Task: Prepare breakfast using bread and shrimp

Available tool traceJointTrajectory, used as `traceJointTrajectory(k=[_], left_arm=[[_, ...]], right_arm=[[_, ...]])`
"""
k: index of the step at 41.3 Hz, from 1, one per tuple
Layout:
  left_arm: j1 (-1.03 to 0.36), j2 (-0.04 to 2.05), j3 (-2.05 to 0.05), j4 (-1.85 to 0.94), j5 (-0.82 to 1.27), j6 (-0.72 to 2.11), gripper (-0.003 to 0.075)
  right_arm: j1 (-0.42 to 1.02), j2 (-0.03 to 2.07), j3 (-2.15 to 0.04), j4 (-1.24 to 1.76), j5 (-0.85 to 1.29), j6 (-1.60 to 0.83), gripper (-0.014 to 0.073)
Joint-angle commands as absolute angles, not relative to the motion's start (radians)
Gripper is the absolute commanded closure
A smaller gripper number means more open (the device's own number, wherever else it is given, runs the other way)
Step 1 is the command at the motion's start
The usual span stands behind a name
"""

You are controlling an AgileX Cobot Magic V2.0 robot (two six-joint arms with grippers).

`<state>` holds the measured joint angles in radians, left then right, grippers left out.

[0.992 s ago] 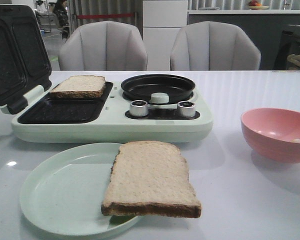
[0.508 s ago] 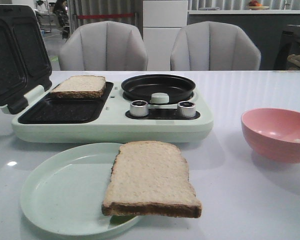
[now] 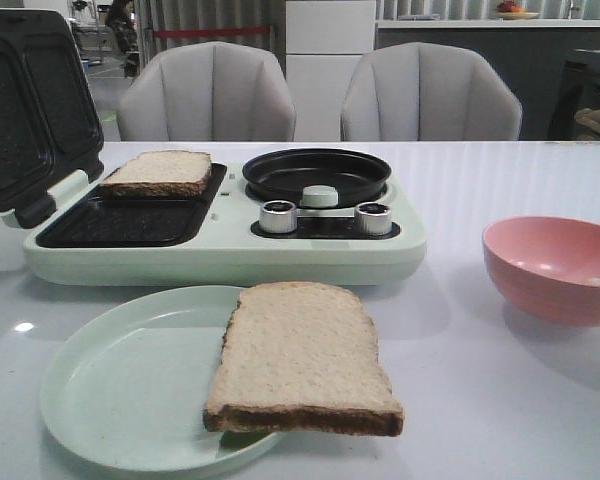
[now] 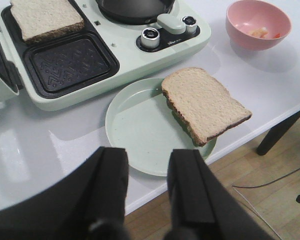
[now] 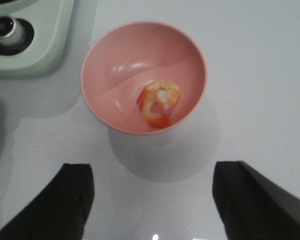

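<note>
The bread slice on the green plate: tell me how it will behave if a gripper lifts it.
The bread slice overhangs the plate rim without drooping, so it is probably fairly stiff yet light. Its porous crumb looks soft, so a hard pinch would likely dent or tear it. Gripped at one edge, it may sag.

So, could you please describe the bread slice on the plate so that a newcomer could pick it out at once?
Start at the pale green breakfast maker on the white table; right in front of it lies a pale green plate. The slice rests on the plate's right side, its crust end overhanging the rim. The other slice sits in the machine's rear sandwich tray.
</note>
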<state>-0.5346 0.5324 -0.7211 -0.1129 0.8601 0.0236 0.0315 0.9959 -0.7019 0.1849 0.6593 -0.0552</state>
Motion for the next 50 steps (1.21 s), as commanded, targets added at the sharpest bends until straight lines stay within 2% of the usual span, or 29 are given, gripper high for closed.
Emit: traceJointTrajectory(k=[1, 11, 34, 50], left_arm=[[-0.542, 0.535, -0.748, -0.127, 0.784, 0.021, 0.0461], [-0.542, 0.535, -0.748, -0.122, 0.784, 0.021, 0.0461], [-0.542, 0.535, -0.748, -0.122, 0.784, 0.021, 0.0461], [-0.542, 0.535, -0.748, -0.122, 0.784, 0.021, 0.0461]], right_arm=[[0.039, 1.051, -0.764, 0.246, 0.685, -0.104, 0.0032], [0.091, 1.230, -0.799, 0.490, 0.749, -0.296, 0.0092], [0.151, 1.567, -0.799, 1.170, 0.847, -0.849, 0.0092], [0.205, 1.740, -0.799, 1.326, 0.850, -0.944, 0.0092]])
